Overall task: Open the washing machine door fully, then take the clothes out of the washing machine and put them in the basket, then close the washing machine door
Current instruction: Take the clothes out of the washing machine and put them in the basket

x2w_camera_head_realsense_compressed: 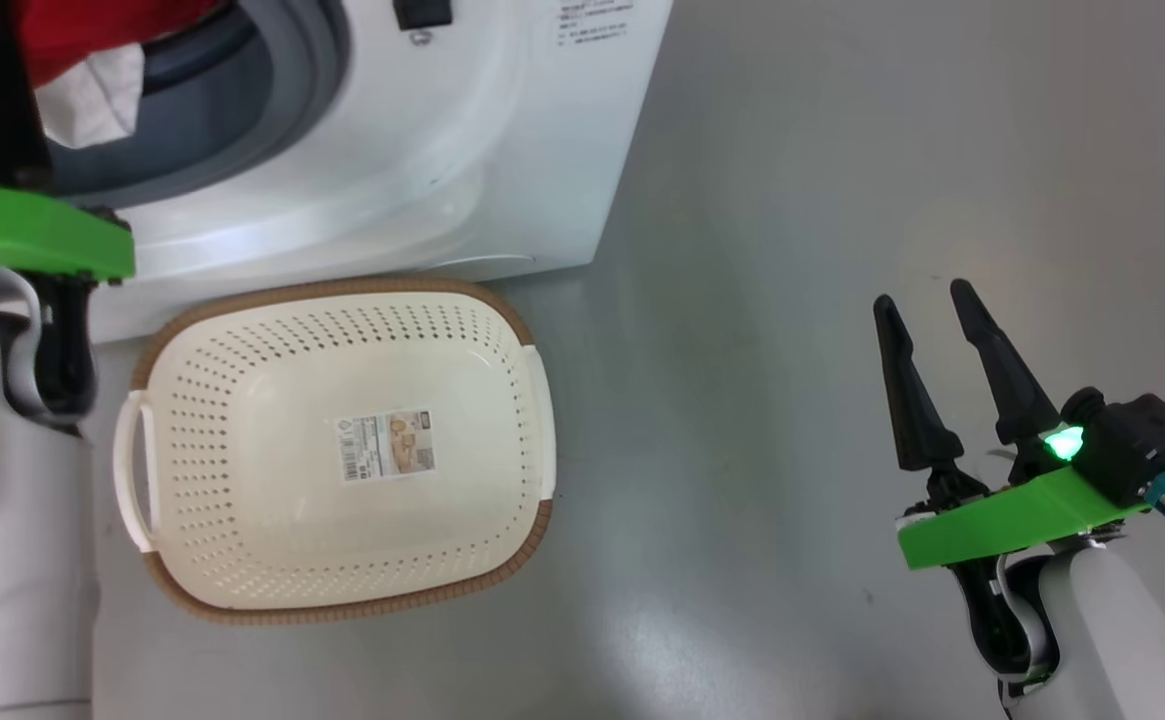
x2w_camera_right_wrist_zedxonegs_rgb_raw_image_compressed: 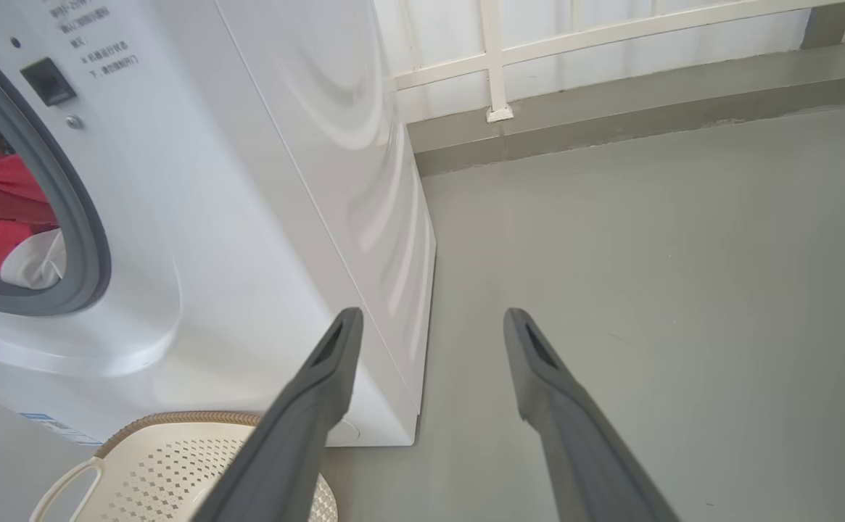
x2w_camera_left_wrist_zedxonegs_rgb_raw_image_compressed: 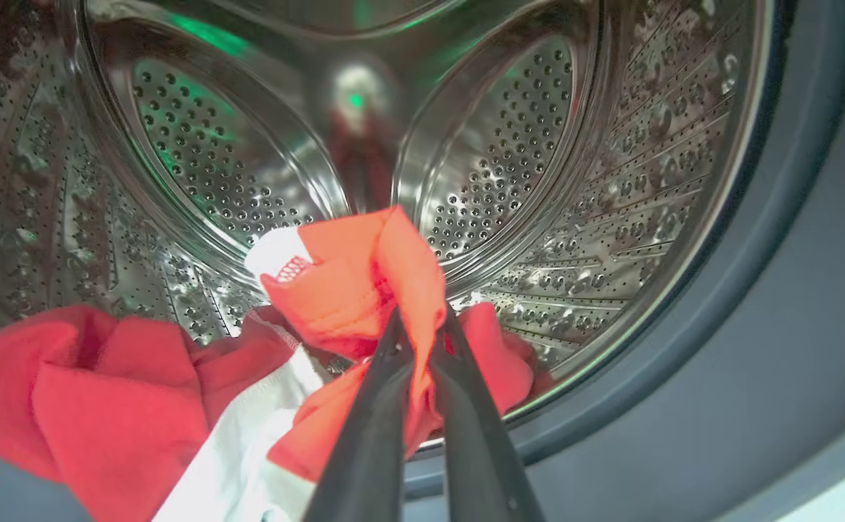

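Left wrist view showed the left end effector point(x2w_camera_left_wrist_zedxonegs_rgb_raw_image_compressed: 420, 319) clenched on a fold of the clothes point(x2w_camera_left_wrist_zedxonegs_rgb_raw_image_compressed: 349, 283), bright red fabric with white panels and white stitching. They were heaped at the front lip of the drum point(x2w_camera_left_wrist_zedxonegs_rgb_raw_image_compressed: 233, 167), the pinched fold standing up toward its back. The right end effector point(x2w_camera_head_realsense_compressed: 922, 295) hung spread and empty over the floor point(x2w_camera_head_realsense_compressed: 792, 300), well apart from the cream basket point(x2w_camera_head_realsense_compressed: 342, 292) just before the washing machine point(x2w_camera_head_realsense_compressed: 422, 150), its long axis running left to right.
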You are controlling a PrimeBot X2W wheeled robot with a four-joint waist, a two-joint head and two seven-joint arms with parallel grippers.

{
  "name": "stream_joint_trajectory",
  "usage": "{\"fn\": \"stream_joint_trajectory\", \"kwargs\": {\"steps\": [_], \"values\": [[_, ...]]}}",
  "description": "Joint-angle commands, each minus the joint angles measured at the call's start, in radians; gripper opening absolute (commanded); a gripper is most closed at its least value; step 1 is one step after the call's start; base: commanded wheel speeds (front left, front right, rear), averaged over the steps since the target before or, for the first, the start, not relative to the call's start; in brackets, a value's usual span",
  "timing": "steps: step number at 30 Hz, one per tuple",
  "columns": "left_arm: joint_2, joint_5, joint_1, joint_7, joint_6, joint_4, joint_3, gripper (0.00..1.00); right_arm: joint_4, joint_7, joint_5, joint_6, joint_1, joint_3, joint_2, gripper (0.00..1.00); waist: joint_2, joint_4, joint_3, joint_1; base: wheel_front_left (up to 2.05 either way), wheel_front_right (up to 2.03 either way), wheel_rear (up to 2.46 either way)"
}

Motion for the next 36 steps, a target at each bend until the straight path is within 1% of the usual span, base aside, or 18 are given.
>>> {"fn": "stream_joint_trajectory", "kwargs": {"steps": [1,6,12,23,28,36], "values": [[0.036,0.005,0.039,-0.005,0.001,-0.052,0.032,0.00,-0.016,-0.006,0.002,0.005,0.030,0.017,-0.009,1.00,0.0000,0.021,-0.027,0.0000,0.00,0.00,0.00],[0.014,0.012,0.101,-0.005,0.001,-0.115,0.051,0.00,-0.013,-0.006,0.004,0.005,0.047,0.009,-0.013,1.00,0.0000,0.035,-0.053,0.0000,0.00,0.00,0.00],[-0.021,0.028,0.199,-0.005,0.001,-0.223,0.068,0.00,-0.010,-0.006,0.005,0.005,0.072,-0.004,-0.017,1.00,0.0000,0.059,-0.086,0.0000,0.00,0.00,0.00],[-0.090,0.040,0.386,-0.005,0.001,-0.390,0.123,0.00,-0.014,-0.006,0.007,0.005,0.088,-0.017,-0.018,1.00,0.0000,0.093,-0.101,0.0000,0.00,0.00,0.00],[-0.108,0.057,0.458,-0.005,0.001,-0.479,0.131,0.00,-0.014,-0.006,0.007,0.005,0.090,-0.017,-0.019,1.00,0.0000,0.100,-0.102,0.0000,0.00,0.00,0.00],[-0.129,0.047,0.544,-0.005,0.001,-0.646,0.192,0.00,-0.014,-0.006,0.011,0.005,0.097,-0.021,-0.021,1.00,0.0000,0.102,-0.113,0.0000,0.00,0.00,0.00]]}}
